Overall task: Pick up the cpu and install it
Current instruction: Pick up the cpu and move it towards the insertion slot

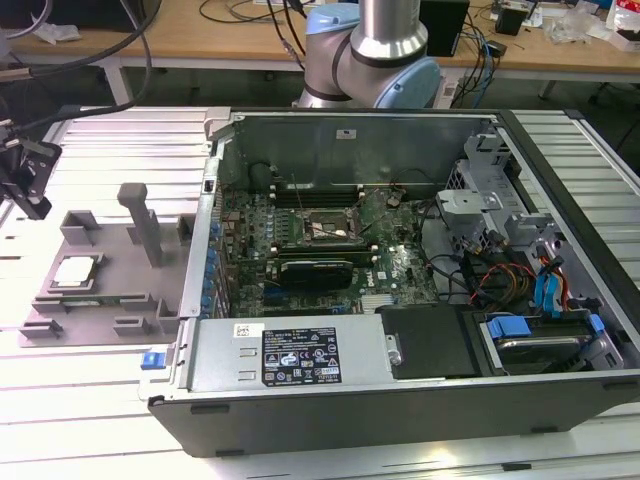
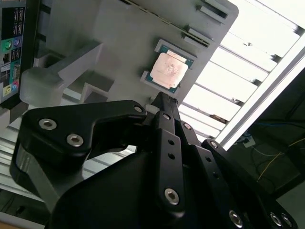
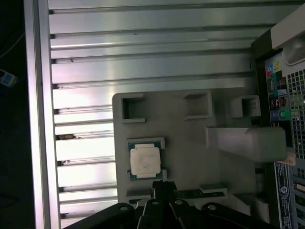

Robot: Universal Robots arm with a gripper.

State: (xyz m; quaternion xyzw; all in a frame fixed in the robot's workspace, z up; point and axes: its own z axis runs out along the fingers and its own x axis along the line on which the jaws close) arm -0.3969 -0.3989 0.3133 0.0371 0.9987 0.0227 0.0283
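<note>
Ribbed aluminium bench (image 1: 90, 400) carries open black computer case (image 1: 400, 415). Green motherboard (image 1: 400, 265) with black-framed socket (image 1: 325, 228) sits inside. Grey plastic tray (image 1: 110, 265) lies beside case, on exterior view's left. Behind: silver-blue robot arm base (image 1: 375, 50), wooden desks (image 1: 230, 30) with cables.

Small square silvery-topped cpu (image 2: 167, 70) lies flat in tray pocket, untouched. Black gripper (image 2: 161, 98) closed, fingers together, holding nothing; tip near cpu edge in both wrist views.

Exterior view gives socket and case interior; wrist views give cpu top close up.
</note>
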